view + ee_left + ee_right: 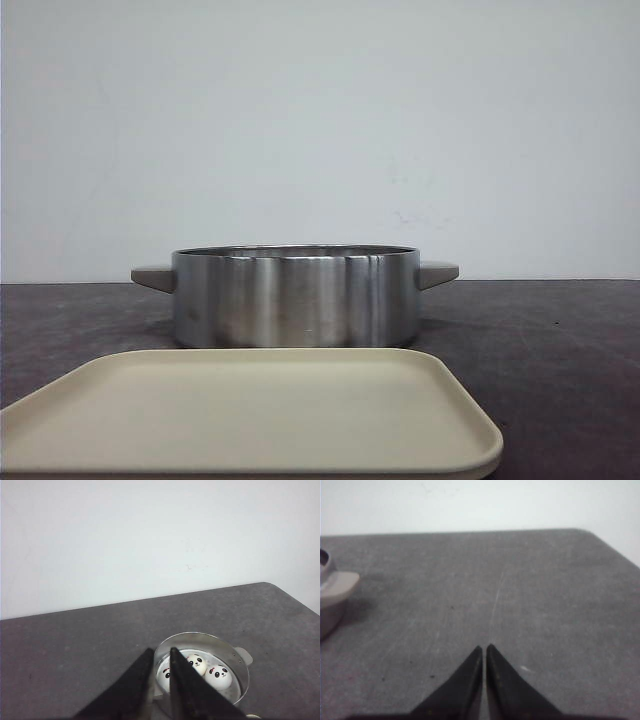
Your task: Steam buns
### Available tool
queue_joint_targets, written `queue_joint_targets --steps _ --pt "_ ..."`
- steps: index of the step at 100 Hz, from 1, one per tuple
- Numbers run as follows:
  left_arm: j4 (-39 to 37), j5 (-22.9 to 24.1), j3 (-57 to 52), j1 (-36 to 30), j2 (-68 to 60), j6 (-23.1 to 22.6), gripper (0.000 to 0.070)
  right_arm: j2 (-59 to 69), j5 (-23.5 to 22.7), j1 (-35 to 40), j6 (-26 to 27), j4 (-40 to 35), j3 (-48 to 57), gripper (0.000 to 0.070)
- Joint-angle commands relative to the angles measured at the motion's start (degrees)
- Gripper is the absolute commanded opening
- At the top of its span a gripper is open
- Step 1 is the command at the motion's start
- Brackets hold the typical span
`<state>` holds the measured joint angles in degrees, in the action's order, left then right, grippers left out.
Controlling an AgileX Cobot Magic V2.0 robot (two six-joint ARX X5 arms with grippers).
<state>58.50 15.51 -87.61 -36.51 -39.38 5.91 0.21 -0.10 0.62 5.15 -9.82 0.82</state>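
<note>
In the front view, a beige tray (250, 415) lies nearest the camera with nothing on it, and a steel pot (295, 297) with two grey handles stands just behind it, at 12 o'clock from the tray. No arm shows in this view.

The left gripper (161, 652) hangs above the pot, its fingers drawn close with only a thin gap between them and nothing held. Past its tips, the panda buns (200, 667) sit inside the pot; three faces are visible, and a fourth may be hidden behind the fingers, I cannot tell. They are close together on the pot floor, probably so that all fit for steaming.

The right gripper (484, 649) is closed to its tips and empty, low over the bare dark table (545, 590). One pot handle (337, 585) appears at about 10 o'clock from its tips, well apart.

The loading step looks finished, judging from the bare tray.
</note>
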Motion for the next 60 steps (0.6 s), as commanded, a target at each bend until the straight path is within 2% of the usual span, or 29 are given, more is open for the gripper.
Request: queue_joint_targets --steps 1,20,60 --pt "-0.68 0.15 -0.81 -0.42 -0.33 -0.33 0.0016 0.00 -0.09 -0.13 0.90 -0.50 -0.15 0.0004" --pt "-0.68 0.13 -0.81 -0.42 -0.33 -0.33 0.0016 0.00 -1.46 -0.11 0.63 -0.20 -0.15 0.0004" --pt "-0.68 0.13 -0.81 -0.42 -0.33 -0.33 0.0016 0.00 -1.40 -0.11 0.66 0.79 -0.11 0.0004"
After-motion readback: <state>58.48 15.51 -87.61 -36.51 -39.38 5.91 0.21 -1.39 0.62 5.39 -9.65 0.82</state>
